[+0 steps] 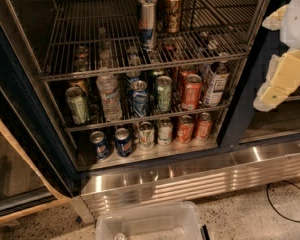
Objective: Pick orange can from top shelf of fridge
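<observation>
Camera view had the gripper (282, 79) (grip state untellable) well right of the orange can (173, 9); reaching in could topple the neighbouring silver can (147, 19).

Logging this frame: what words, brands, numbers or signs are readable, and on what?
None reads legibly.
orange can on the top shelf: dark mottling, no words readable.
silver-and-blue can: print blurred.
white-labelled bottle: label too small.
cans on the lower racks: blurred.
gripper, at the right edge in front of the fridge: no markings seen.
</observation>
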Action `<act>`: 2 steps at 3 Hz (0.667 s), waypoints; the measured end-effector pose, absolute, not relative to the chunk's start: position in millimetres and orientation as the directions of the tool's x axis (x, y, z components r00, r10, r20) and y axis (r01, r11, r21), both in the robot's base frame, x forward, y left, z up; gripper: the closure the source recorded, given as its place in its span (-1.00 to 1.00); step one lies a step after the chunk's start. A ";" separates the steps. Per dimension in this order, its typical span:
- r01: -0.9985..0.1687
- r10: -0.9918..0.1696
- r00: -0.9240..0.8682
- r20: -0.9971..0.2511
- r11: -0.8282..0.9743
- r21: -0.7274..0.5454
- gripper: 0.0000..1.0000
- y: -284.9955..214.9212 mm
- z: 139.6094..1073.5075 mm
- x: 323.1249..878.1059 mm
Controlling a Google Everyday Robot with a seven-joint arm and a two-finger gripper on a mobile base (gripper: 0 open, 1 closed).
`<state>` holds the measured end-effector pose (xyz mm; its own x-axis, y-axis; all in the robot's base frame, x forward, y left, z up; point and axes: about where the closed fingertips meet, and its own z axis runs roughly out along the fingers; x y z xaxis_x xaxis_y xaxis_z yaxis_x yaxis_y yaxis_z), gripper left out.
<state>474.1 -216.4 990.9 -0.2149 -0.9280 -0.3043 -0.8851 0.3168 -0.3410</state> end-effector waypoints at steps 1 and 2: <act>-0.872 -0.905 -0.192 -0.380 0.335 -0.358 -1.00 -214.4 997.7 494.2; -0.872 -0.903 -0.189 -0.386 0.336 -0.357 -1.00 -212.9 998.3 495.2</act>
